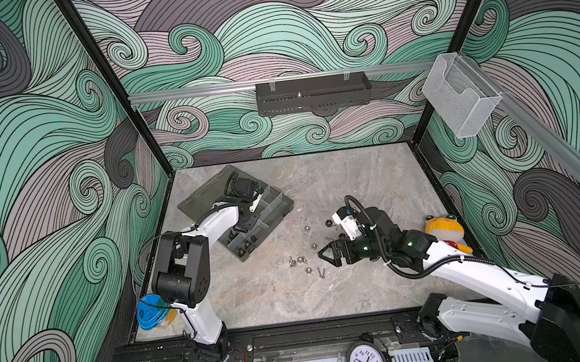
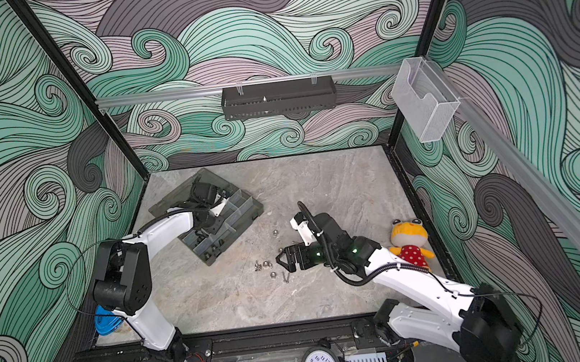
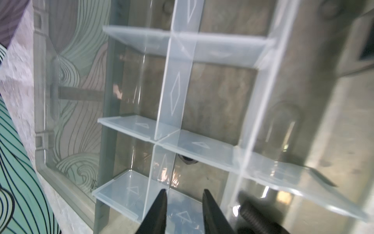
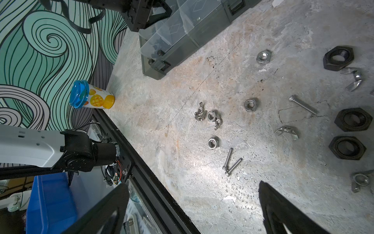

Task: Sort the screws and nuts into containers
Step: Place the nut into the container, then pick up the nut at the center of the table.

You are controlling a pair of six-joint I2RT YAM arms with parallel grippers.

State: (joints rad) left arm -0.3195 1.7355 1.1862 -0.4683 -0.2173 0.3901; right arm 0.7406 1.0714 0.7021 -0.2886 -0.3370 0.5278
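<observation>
Swirly walls (image 1: 261, 23) ring a grey table (image 1: 357, 188). Screws (image 4: 228, 162) and nuts (image 4: 213, 143) lie ahead of spread right fingers (image 4: 287, 214); parted left fingers (image 3: 157, 210) overhang the box (image 3: 178, 85).

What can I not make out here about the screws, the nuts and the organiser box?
- Both top views: the left arm covers the middle compartments of the organiser box; contents hidden.
- Left wrist view: a dark piece sits half behind a pale divider; screw or nut, unclear.
- Left wrist view: a black threaded screw is blurred.
- Right wrist view: a silver wing nut is cut off by the picture edge.
</observation>
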